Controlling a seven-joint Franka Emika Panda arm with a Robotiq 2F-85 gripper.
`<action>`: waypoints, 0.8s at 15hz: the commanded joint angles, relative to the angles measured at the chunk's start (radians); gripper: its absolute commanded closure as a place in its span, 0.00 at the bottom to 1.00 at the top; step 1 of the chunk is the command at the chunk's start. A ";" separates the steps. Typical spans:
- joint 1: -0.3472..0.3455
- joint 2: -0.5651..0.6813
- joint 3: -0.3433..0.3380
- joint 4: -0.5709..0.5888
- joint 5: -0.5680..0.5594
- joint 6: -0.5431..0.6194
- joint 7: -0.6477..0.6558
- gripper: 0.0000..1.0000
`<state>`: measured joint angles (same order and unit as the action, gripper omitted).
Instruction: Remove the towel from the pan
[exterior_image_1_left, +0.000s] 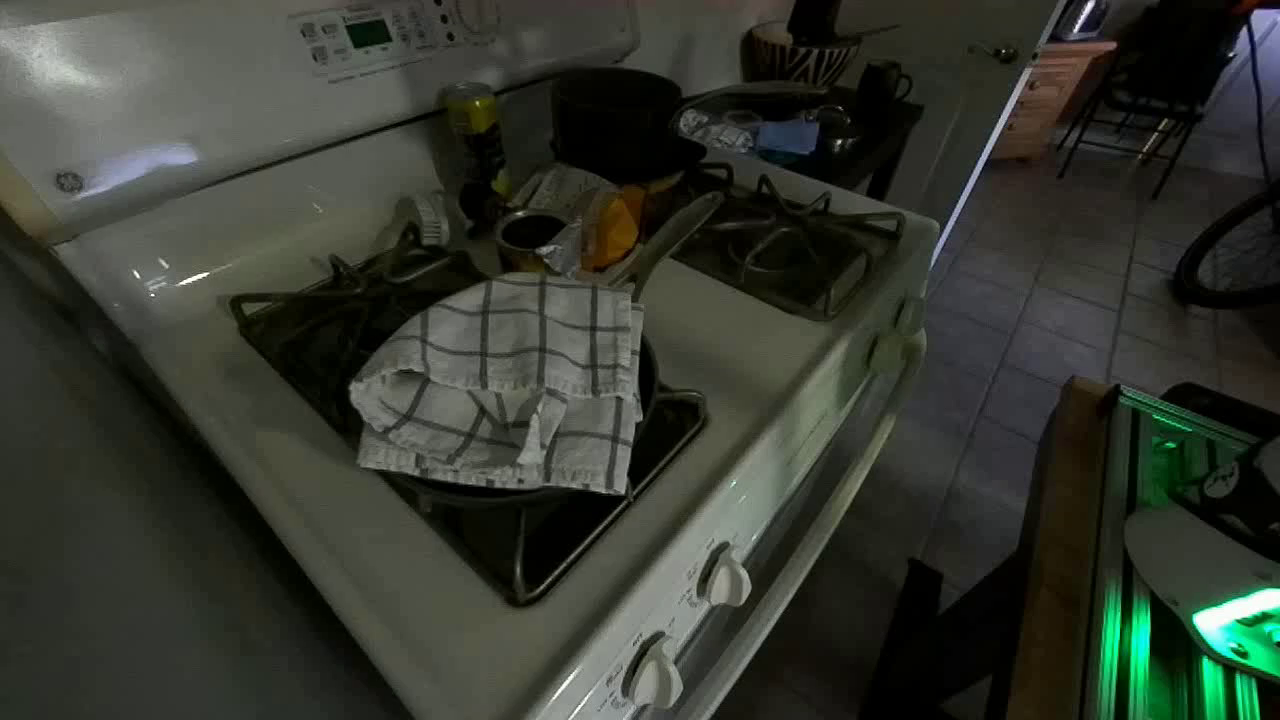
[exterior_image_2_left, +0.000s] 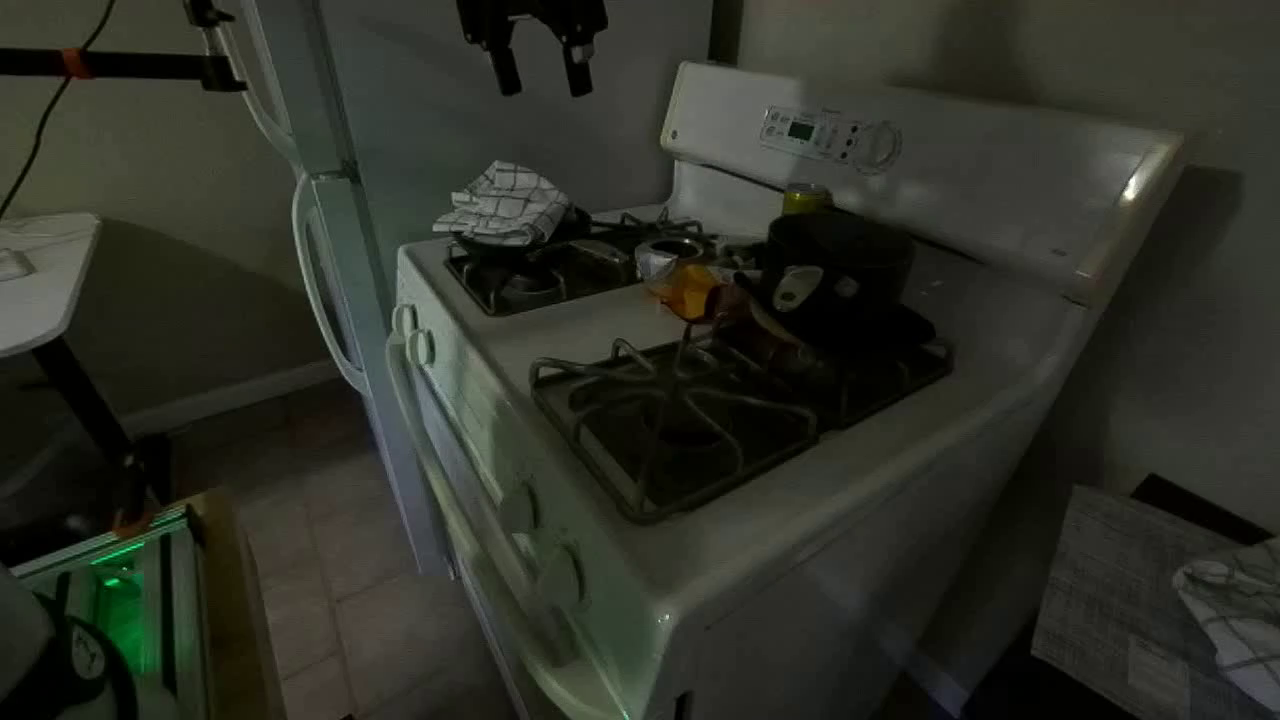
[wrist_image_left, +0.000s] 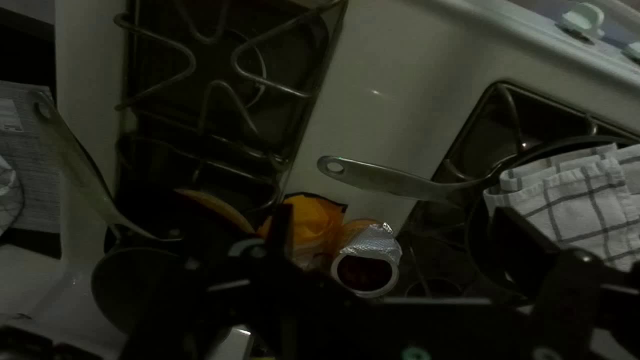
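- This was a kitchen, likely a home's.
- A white gas stove (exterior_image_1_left: 730, 350) dominated an exterior view, with a dark pot (exterior_image_1_left: 612, 110) at twelve o'clock.
- In that view, wooden drawers (exterior_image_1_left: 1040, 100) stood at two o'clock, a bicycle wheel (exterior_image_1_left: 1193, 265) near three.
- A refrigerator (exterior_image_2_left: 430, 120) stood at eleven o'clock in an exterior view.

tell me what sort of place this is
A kitchen, probably in a home: there is a stove, a pan sitting on top of it, and what looks like a fridge beside the stove.
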<state>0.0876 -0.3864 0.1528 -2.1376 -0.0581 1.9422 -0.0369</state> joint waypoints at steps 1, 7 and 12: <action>0.013 0.002 -0.010 0.003 -0.005 -0.003 0.004 0.00; 0.076 0.045 -0.019 0.043 0.079 0.091 -0.131 0.00; 0.159 0.233 0.021 0.163 0.114 0.191 -0.305 0.00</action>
<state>0.2068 -0.2864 0.1618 -2.0623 0.0345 2.0856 -0.2423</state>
